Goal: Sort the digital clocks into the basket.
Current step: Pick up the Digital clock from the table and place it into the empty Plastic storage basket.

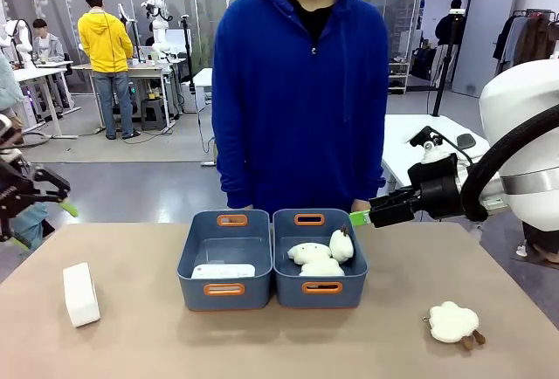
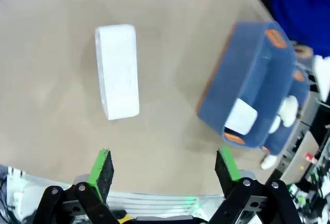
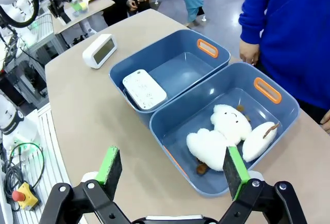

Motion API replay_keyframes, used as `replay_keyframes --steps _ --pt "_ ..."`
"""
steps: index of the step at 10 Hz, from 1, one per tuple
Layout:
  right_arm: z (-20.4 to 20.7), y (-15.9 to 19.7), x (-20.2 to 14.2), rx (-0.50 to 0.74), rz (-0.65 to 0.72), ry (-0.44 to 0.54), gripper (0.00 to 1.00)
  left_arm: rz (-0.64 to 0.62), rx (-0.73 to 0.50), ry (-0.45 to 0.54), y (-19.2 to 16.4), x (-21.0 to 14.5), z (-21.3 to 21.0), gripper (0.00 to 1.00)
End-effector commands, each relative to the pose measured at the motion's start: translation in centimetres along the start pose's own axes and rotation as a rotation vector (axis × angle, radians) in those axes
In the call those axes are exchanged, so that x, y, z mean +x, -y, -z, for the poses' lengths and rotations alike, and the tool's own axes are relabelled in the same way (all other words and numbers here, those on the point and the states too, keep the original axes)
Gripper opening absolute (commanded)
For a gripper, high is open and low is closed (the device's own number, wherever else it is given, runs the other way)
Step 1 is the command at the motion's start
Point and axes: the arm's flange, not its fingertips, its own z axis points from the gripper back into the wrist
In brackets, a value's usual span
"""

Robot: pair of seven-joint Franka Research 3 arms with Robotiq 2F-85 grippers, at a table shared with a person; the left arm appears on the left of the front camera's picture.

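Over at the far left, the robot's left hand (image 2: 165, 168) hangs above the bench (image 1: 131, 344) with its two green-padded fingers (image 2: 103, 166) spread wide. It holds nothing and touches nothing.

There are two digital clocks. The first clock (image 1: 80, 293) sits out on the bench, well left of the bins. It is a white block with rounded corners, and from the right wrist camera its grey-green screen shows on the face.

In the middle, two identical blue bins with orange-rimmed handle slots stand side by side, touching. The basket (image 1: 194, 252) on the left has the second clock (image 1: 223, 271) lying flat at its near end, a white side with small marks turned up. The second basket (image 1: 356, 261) holds three plush sheep (image 1: 310, 252), fluffy and white, bunched together.

A person in a blue hoodie (image 1: 297, 91) stands right behind the bins.

The right hand (image 3: 172, 167) hovers in the air by the far right corner of the second basket. Its fingers are spread wide too, with nothing between them.

A fourth plush sheep (image 1: 452, 321) lies alone on the bench at the near right, so that makes four in all.
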Motion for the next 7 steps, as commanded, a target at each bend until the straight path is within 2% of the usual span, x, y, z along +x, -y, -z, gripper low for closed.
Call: replay_keyframes --steps 1,3,4,7 --pt "-0.1 0.3 -0.3 0.006 -0.017 -0.002 1.0 -0.029 0.107 -0.019 1.9 0.0 2.9 1.0" --pt "-0.1 0.3 -0.3 0.006 -0.017 -0.002 1.0 -0.008 0.236 0.037 0.8 0.6 5.6 1.0" --pt "-0.1 0.3 -0.3 0.006 -0.017 -0.002 1.0 0.03 0.27 0.024 0.5 0.6 6.7 1.0" --pt "-0.1 0.3 -0.3 0.006 -0.017 -0.002 1.0 0.088 0.281 0.033 -0.2 0.9 10.5 1.0"
